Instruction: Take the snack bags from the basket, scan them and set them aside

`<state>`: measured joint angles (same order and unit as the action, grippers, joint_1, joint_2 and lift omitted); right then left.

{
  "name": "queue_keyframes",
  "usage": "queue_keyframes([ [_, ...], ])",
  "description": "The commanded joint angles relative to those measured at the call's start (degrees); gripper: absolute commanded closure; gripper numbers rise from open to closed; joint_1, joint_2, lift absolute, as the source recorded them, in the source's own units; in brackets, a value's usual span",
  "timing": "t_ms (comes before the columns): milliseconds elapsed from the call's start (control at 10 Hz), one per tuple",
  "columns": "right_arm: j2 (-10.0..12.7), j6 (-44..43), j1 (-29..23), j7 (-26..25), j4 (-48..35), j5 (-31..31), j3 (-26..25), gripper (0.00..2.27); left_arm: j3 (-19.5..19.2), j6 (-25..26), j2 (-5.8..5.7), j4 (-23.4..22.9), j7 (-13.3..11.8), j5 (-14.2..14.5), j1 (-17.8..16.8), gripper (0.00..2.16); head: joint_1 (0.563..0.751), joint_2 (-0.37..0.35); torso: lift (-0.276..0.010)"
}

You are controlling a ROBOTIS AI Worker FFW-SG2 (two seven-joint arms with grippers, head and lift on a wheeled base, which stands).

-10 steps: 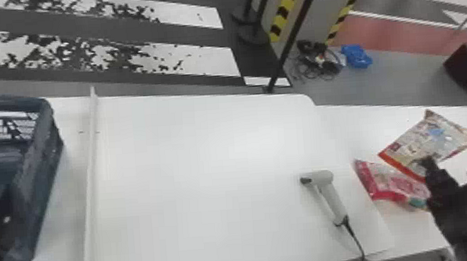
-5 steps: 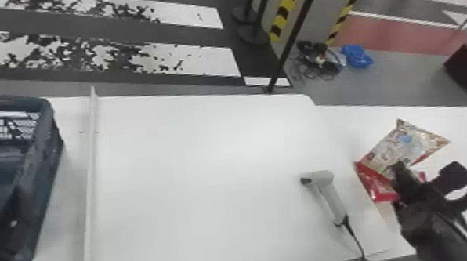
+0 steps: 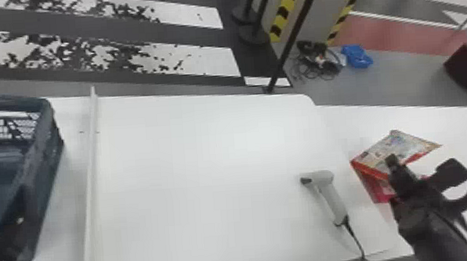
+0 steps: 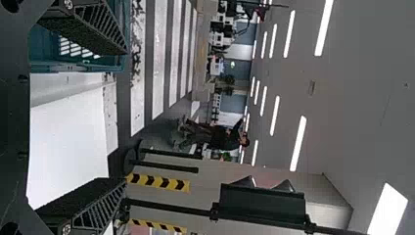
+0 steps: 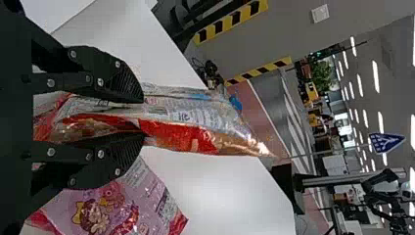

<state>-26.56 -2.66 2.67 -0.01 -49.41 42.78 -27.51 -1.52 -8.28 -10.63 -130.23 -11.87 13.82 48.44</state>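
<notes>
The right hand (image 3: 395, 164), narrowly open, clamps a snack bag (image 5: 195, 134) jutting past its fingertips.

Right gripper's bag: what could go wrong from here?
The snack bag pinched in the right gripper sticks out past its fingertips, so it might sag or slip. Partly over the pink bag in the head view, it could drag that one. The scanner lies nearby and might get knocked.
</notes>
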Motion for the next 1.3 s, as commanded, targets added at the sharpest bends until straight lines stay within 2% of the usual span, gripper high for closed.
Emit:
queue_keyframes([
  [0,0.1,0.2,-2.1,-0.7,-3.9,1.3,-0.4,0.01,0.6,0.3,0.0,0.1,0.5,-0.6,-0.8,0.07,0.695,-0.35,-0.075],
  [100,0.2,0.2,-4.3,-1.1,-7.5,1.3,-0.5,0.05,1.3,0.7,0.0,0.1,1.6,-1.3,-1.2,0.07,0.695,-0.35,-0.075],
  [300,3.4,1.0,-13.5,-1.6,-23.2,0.9,-0.5,0.05,2.0,3.3,0.09,0.1,2.5,-1.5,-2.3,0.07,0.695,-0.35,-0.075],
  [500,8.5,7.5,-24.3,-1.1,-42.7,-0.1,0.0,0.07,2.0,6.1,0.09,0.2,3.3,-1.6,-3.3,0.07,0.695,-0.35,-0.075],
  [600,12.1,22.0,-28.7,-1.1,-54.7,-2.0,0.4,0.08,1.9,7.0,0.0,0.0,4.6,-1.6,-3.3,0.07,0.695,-0.35,-0.075],
  [700,14.8,22.1,-32.1,-1.1,-62.4,-6.8,4.0,0.08,1.4,8.9,0.0,-1.0,4.9,-1.6,-3.2,0.07,0.695,-0.35,-0.075],
  [800,15.7,18.1,-35.2,-1.3,-67.8,-11.2,8.2,0.08,0.9,9.3,0.0,-2.3,5.1,-1.6,-2.3,0.07,0.695,-0.35,-0.075],
  [900,16.5,17.6,-37.2,-1.3,-72.0,-14.8,11.4,0.08,0.6,9.1,0.09,-3.6,5.6,-1.6,-1.2,0.07,0.695,-0.35,-0.075],
  [1100,18.1,16.5,-39.9,-1.4,-76.4,-22.7,17.8,0.08,0.5,8.4,0.35,-4.4,6.4,-1.5,1.0,0.07,0.695,-0.229,-0.075],
  [1200,18.9,14.6,-41.6,-1.4,-77.9,-26.4,19.8,0.08,0.7,8.2,0.96,-5.0,7.0,-1.5,2.1,0.07,0.695,-0.206,-0.075],
])
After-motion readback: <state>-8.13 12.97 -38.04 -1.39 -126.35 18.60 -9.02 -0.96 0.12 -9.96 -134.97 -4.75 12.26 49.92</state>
